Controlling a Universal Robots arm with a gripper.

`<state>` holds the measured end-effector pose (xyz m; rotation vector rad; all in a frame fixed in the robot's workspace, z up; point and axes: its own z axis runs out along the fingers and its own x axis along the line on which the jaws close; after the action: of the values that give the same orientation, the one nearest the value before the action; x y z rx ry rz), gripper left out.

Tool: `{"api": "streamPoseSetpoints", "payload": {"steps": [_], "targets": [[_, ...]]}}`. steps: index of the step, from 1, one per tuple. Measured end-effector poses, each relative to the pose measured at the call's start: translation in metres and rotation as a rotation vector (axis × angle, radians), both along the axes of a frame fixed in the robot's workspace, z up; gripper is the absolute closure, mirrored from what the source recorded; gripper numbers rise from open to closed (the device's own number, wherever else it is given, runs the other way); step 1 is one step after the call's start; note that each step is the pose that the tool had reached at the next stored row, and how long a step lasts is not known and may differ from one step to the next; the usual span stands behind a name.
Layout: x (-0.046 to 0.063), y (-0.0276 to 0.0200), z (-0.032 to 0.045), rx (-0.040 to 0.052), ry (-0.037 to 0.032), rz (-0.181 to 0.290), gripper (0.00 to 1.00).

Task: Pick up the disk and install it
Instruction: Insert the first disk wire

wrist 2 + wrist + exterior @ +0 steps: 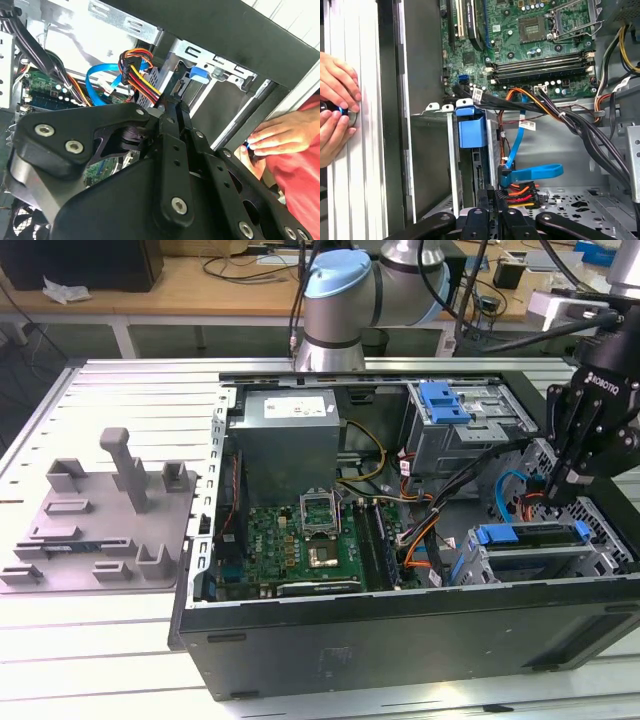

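The disk [530, 538] lies in the metal drive cage at the front of the open computer case, on the exterior view's right, its blue rail facing up. My gripper [566, 488] hangs just behind that cage, down among the cables. In the first wrist view its black fingers [483, 202] stand close together beside a connector with orange, red and yellow wires [521, 193] and a blue data cable [530, 174]. Something thin is most likely between the fingers. The cage [445, 150] with a blue plastic tab [471, 131] stands right by the gripper.
A person's hands [337, 100] hold a small part outside the case wall, with a red sleeve [300, 170] close by. Also inside the case are the motherboard [310, 540], a grey power-supply box [285, 435] and an upper cage with a blue latch [445, 400]. A grey fixture [100, 520] lies on the exterior view's left.
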<state>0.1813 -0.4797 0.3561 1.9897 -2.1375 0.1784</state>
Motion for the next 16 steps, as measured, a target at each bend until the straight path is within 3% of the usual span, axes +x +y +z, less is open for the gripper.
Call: {"api": "streamPoseSetpoints", "payload": {"steps": [1,10,12,16], "targets": [[0.0,-0.0028,0.0,0.0135,-0.0031,0.007,0.84],[-0.002,-0.0142,0.0,0.0515,-0.0124,0.025,0.84],[-0.002,-0.0188,0.0,0.0686,-0.0163,0.029,0.84],[-0.003,-0.024,0.0,0.094,-0.0234,0.03,0.84]]}}
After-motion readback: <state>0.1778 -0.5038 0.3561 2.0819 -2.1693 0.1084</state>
